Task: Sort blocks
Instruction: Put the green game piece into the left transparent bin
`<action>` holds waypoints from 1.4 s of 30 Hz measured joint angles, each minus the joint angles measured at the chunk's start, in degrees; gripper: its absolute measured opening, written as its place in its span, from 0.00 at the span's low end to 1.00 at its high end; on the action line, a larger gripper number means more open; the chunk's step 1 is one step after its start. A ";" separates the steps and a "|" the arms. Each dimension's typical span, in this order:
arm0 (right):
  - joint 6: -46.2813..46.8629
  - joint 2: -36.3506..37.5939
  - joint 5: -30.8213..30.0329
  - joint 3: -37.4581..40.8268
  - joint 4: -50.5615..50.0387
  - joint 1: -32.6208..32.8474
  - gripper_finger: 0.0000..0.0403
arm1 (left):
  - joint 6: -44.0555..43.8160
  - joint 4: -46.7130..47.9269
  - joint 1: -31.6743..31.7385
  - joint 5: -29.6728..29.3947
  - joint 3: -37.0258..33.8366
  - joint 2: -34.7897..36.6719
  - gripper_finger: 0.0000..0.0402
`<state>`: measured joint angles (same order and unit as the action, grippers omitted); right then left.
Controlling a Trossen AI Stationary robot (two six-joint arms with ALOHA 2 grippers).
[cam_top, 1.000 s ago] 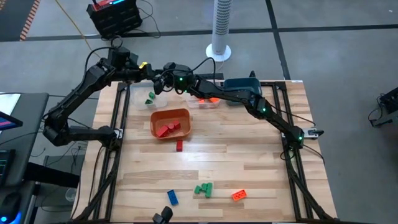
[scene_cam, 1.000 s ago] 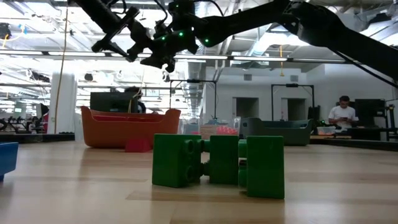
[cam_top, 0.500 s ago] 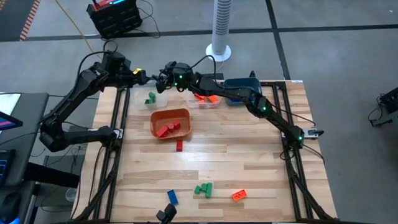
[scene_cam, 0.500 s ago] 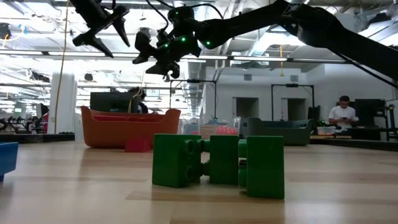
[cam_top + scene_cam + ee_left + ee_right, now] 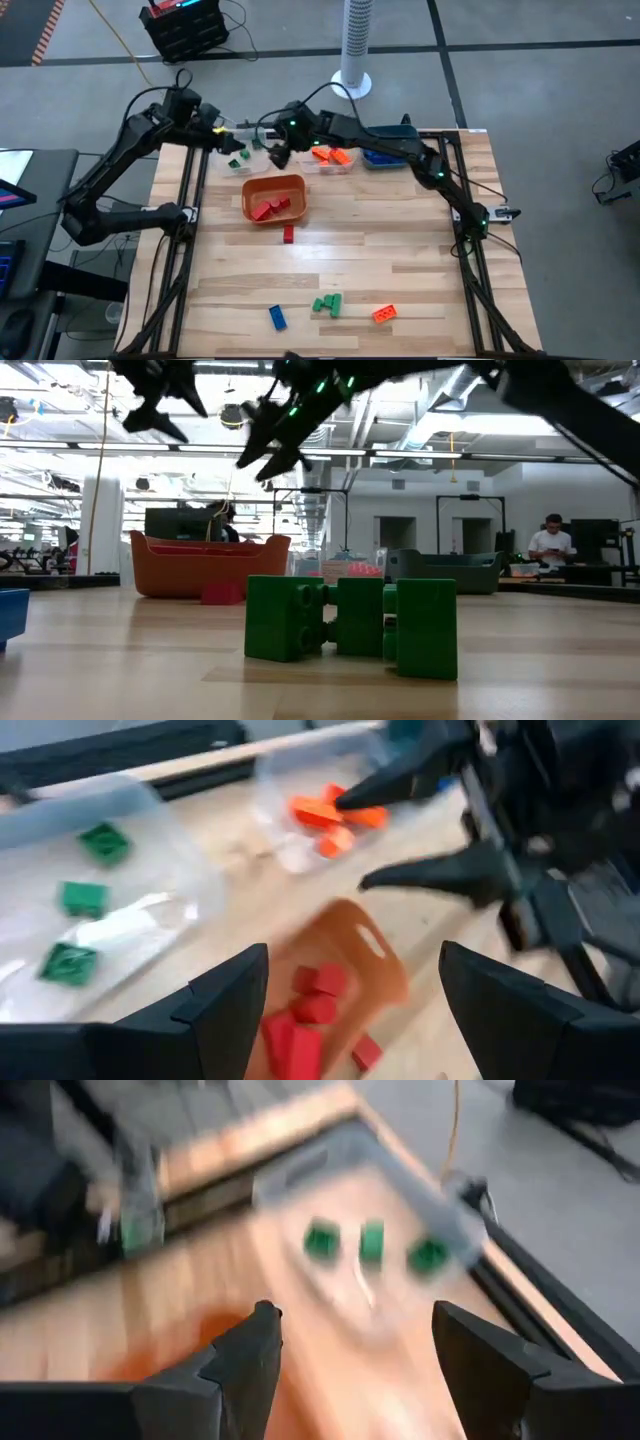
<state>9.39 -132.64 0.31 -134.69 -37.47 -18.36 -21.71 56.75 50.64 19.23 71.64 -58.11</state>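
Loose blocks lie flat on the near part of the table: a blue one (image 5: 277, 317), a green cluster (image 5: 327, 304) (image 5: 350, 617), an orange one (image 5: 384, 314); a red one (image 5: 288, 234) lies farther back. An orange bin (image 5: 275, 197) holds red blocks (image 5: 315, 1010). Green blocks (image 5: 82, 900) (image 5: 370, 1240) lie in a clear bin (image 5: 243, 158), orange blocks (image 5: 330, 812) in another. My left gripper (image 5: 229, 143) (image 5: 345, 1020) hangs open above the far left. My right gripper (image 5: 277, 152) (image 5: 350, 1370) hangs open beside it, over the clear bin's right edge. Both are empty.
A teal bin (image 5: 385, 152) with blue blocks stands at the far right, beside the clear bin of orange blocks (image 5: 333, 157). The two grippers hang close together (image 5: 160, 400) (image 5: 268, 445), well above the table. Bare wood lies mid-table. A person (image 5: 552, 545) sits far behind.
My right gripper has drawn back from over the green blocks' bin toward the table's right and near edges and has tipped up to a shallower slant. My left gripper has shifted a little toward the near edge and rolled. Both have stayed open and empty.
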 joint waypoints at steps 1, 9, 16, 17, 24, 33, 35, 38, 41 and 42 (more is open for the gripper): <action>-1.47 1.45 -0.02 -0.01 -3.82 0.30 0.66 | 0.49 0.07 -1.24 0.16 0.00 0.73 0.71; -5.78 9.82 -0.23 -0.04 -30.30 2.98 0.66 | 3.72 3.29 -15.99 -1.41 -0.88 6.22 0.71; -9.96 12.16 -0.43 -0.04 -44.26 13.14 0.66 | -5.09 5.39 -32.46 -8.26 -5.15 7.04 0.71; -10.65 12.20 -0.43 -0.04 -44.44 15.39 0.66 | -6.35 5.16 -34.73 -9.81 -5.54 6.83 0.71; -14.96 12.13 -0.39 -0.03 -44.01 30.23 0.66 | -13.07 1.84 -49.09 -19.11 -7.15 4.32 0.71; -20.44 12.15 3.52 5.40 -35.55 40.22 0.66 | -22.60 1.69 -57.45 -31.16 -7.15 -0.91 0.71; -22.58 12.11 5.08 9.76 -31.53 42.04 0.66 | -24.33 1.78 -58.75 -34.13 -7.15 -2.09 0.71; -24.93 11.97 8.88 16.06 -26.75 43.99 0.66 | -26.10 3.15 -59.91 -34.94 -7.15 -3.36 0.71; -28.17 11.96 9.03 20.67 -25.17 45.24 0.66 | -28.05 7.17 -60.03 -34.19 -7.15 -3.76 0.71; -29.38 11.96 9.01 21.89 -24.52 45.47 0.66 | -28.98 8.44 -60.02 -34.17 -7.15 -3.77 0.71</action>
<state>-19.99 -120.68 9.32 -112.80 -61.99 27.11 -50.69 65.19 -9.38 -14.94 64.49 -61.89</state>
